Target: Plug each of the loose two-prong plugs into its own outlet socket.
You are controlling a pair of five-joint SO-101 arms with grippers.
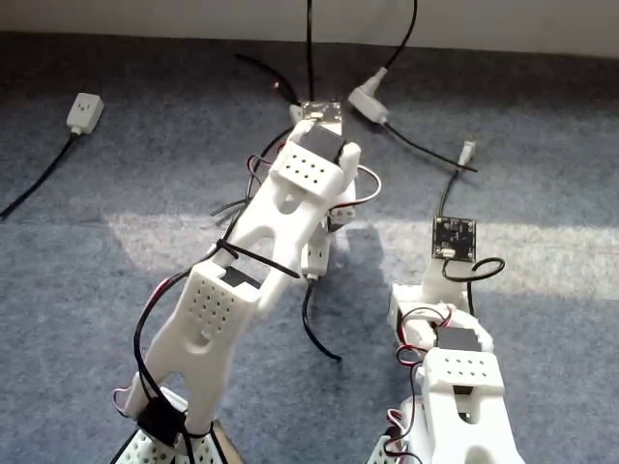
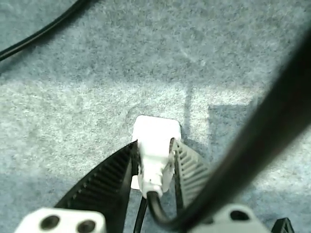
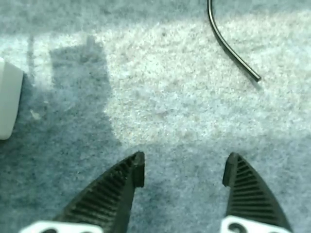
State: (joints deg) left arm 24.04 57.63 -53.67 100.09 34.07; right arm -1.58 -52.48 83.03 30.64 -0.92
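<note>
White two-prong plug [image 2: 155,128] pinched in left end effector [image 2: 154,145], low over grey carpet, short cord trailing behind. Right end effector [image 3: 184,167] spread wide, empty. Judged over the outlet socket, not yet seated. Next: line prongs up with outlet socket [image 1: 85,111], right beneath, then press straight in.

high view. your left arm [image 1: 242,280] lies stretched over the grey carpet [image 1: 116,251]. under its wrist the left gripper [image 1: 316,249] points down, the fingers mostly hidden by the arm. a white outlet socket shows at the fingers, and its black cord [image 1: 314,329] trails back from them toward the base. well beyond the fingers lies a white plug [image 1: 368,101] on its own cord. far out to their side sits another white outlet socket [image 1: 84,112]. your right arm [image 1: 462,377] stands well apart from the left fingers.
</note>
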